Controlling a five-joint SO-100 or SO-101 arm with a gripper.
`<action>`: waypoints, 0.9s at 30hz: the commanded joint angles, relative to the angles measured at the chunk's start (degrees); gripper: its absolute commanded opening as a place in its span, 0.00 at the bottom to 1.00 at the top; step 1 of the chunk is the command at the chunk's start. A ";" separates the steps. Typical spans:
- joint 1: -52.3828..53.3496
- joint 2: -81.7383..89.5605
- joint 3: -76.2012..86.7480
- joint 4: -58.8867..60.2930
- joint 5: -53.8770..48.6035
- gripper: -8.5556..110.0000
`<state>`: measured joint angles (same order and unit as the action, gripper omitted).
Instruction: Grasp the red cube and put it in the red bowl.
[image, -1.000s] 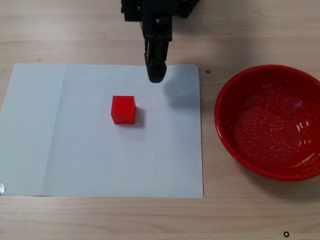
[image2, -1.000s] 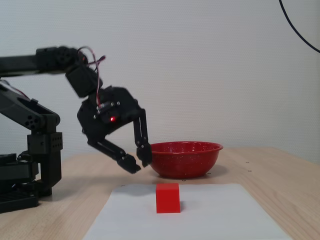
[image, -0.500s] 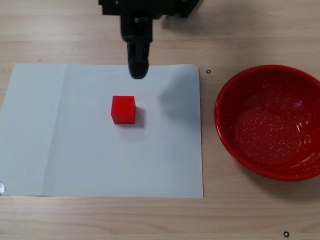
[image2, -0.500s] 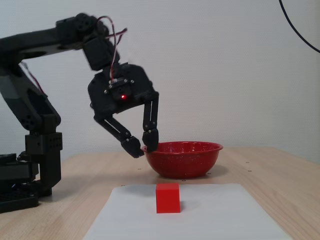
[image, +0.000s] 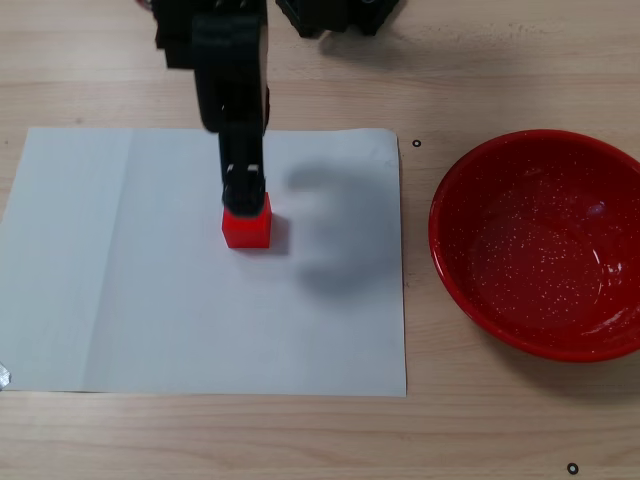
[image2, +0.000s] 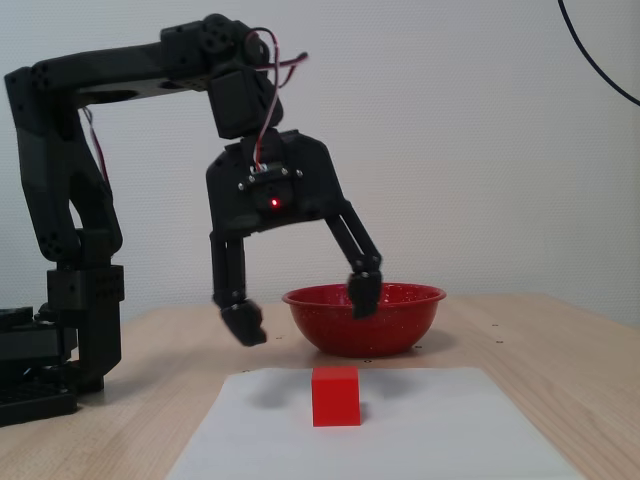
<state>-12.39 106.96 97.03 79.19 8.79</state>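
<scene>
The red cube (image: 247, 226) lies on a white sheet of paper, also seen in the side-on fixed view (image2: 336, 396). My gripper (image2: 303, 308) is open wide and empty, hanging a little above the cube without touching it. One finger (image2: 243, 322) is on the arm-base side of the cube and the other finger (image2: 364, 293) is past it. From above, the gripper (image: 242, 165) reaches down from the top edge, with one fingertip at the cube's far edge. The red bowl (image: 470, 270) stands empty to the right of the paper, and behind the cube in the side-on fixed view (image2: 365, 332).
The white paper (image: 120, 300) lies on a wooden table (image: 500, 430). The arm's base (image2: 60, 330) stands at the left of the side-on fixed view, and at the top edge in the fixed view from above (image: 330, 15).
</scene>
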 joint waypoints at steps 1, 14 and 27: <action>-0.70 -0.18 -7.73 -0.44 -0.53 0.50; -0.62 -10.20 -12.30 -5.36 -2.46 0.57; 0.00 -18.28 -15.29 -8.96 -2.46 0.55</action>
<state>-12.66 86.48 88.15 71.46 7.03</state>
